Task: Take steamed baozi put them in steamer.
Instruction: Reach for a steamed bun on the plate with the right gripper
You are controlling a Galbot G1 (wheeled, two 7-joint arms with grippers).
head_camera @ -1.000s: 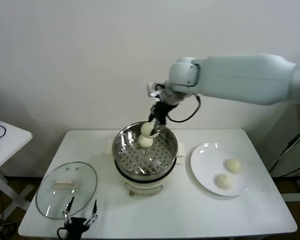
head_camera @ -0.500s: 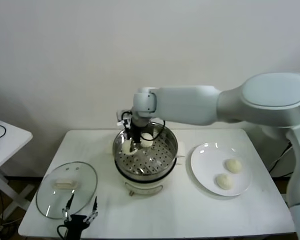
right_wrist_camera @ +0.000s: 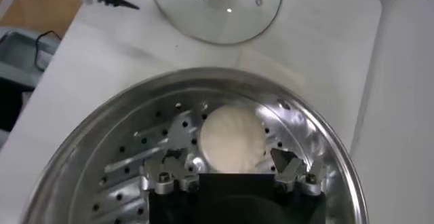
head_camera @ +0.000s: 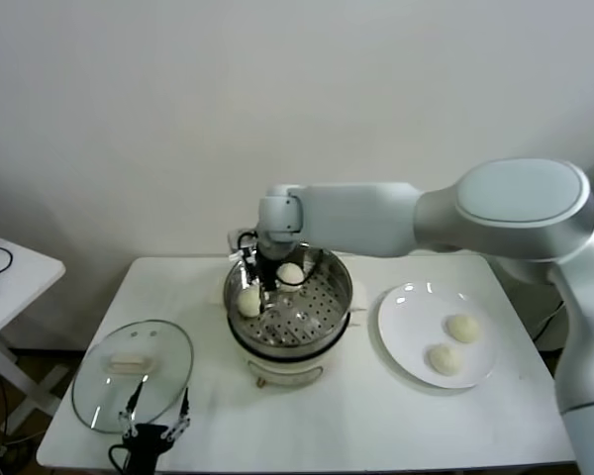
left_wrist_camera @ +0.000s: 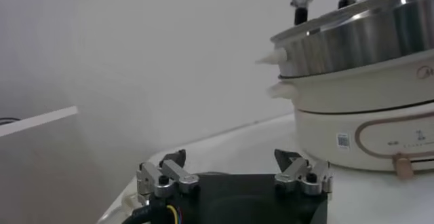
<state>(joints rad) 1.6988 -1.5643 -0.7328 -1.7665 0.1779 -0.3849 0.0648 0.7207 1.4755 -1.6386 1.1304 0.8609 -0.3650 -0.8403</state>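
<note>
The steamer [head_camera: 343, 289] stands mid-table and holds two baozi: one at the back [head_camera: 290, 274], one at the left [head_camera: 248, 300]. My right gripper [head_camera: 261, 288] reaches down into the steamer beside the left one. In the right wrist view this baozi [right_wrist_camera: 230, 139] rests on the perforated floor [right_wrist_camera: 135, 171] between the open fingers of my right gripper [right_wrist_camera: 229, 163], with small gaps on both sides. Two more baozi [head_camera: 462, 328] [head_camera: 443, 358] lie on the white plate [head_camera: 406, 315]. My left gripper [head_camera: 156, 433] is parked open and empty at the table's front left.
A round glass lid [head_camera: 132, 374] lies flat at the front left, just behind my left gripper; it also shows in the right wrist view [right_wrist_camera: 215, 1]. The steamer's cream base [left_wrist_camera: 366, 117] shows at the right of the left wrist view. A small white side table [head_camera: 5, 265] stands at far left.
My right gripper has moved from above the steamer's back to its left side and gone down inside. The baozi it carried now rests on the steamer floor. The left arm has not moved.
</note>
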